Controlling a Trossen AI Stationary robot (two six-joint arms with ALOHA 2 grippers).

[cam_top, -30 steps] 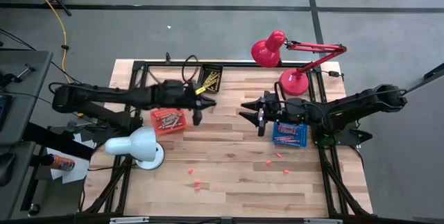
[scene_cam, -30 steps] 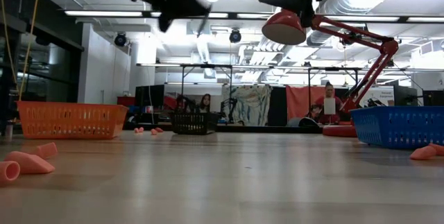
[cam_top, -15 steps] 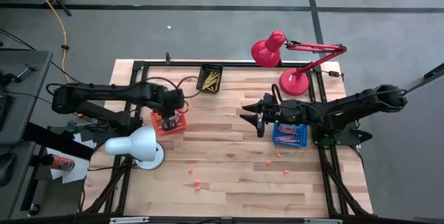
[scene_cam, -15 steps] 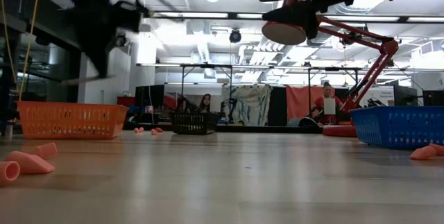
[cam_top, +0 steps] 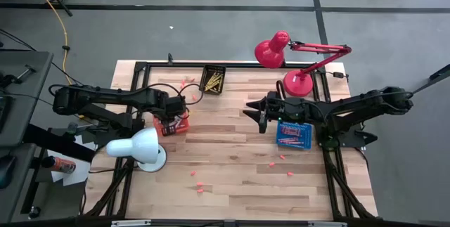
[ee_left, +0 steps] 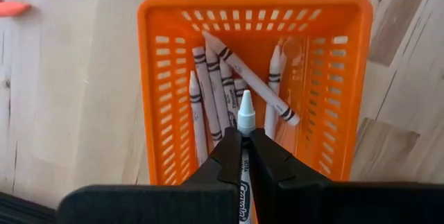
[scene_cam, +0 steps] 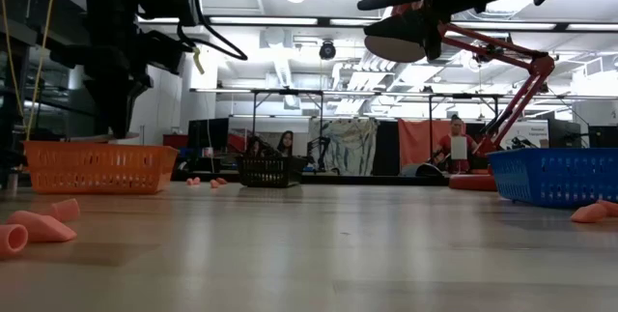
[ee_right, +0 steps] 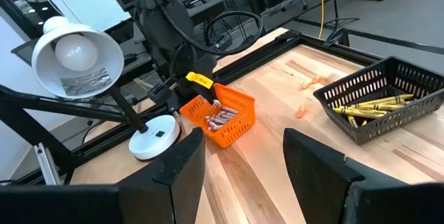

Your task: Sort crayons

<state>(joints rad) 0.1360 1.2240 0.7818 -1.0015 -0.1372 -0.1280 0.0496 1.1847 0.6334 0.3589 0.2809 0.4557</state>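
The left hand (ee_left: 240, 156) hung straight over the orange basket (ee_left: 161, 113), its two dark fingers (ee_left: 223, 160) pressed shut on a pale crayon (ee_left: 245, 116) whose pointed tip stuck out forward between them, held level above the basket. Below that tip, several more pale crayons with dark-banded wrappers (ee_left: 208, 89) lay on the basket floor, most side by side along its length and one slanted across the others. In the high view the same hand (cam_top: 171, 107) sat over the orange basket (cam_top: 177, 125) at the left side of the worktop (cam_top: 232, 164), just behind the white lamp (cam_top: 138, 147).

The right hand (cam_top: 257, 114) hovered above bare wood near the middle of the worktop, fingers partly open with nothing between them; its wrist view showed the two fingers (ee_right: 316, 163) apart. Just beside that arm stood the blue basket (cam_top: 294, 135), with crayons inside. At the far edge sat a black basket (cam_top: 213, 79) holding yellow crayons (ee_right: 374, 107), and the red lamp (cam_top: 292, 65) stood to its right. Small pink-red bits (cam_top: 199, 185) lay scattered on the near part of the worktop and a few (cam_top: 185, 83) near the black basket. In the low view, people (scene_cam: 286, 144) showed in the room beyond.
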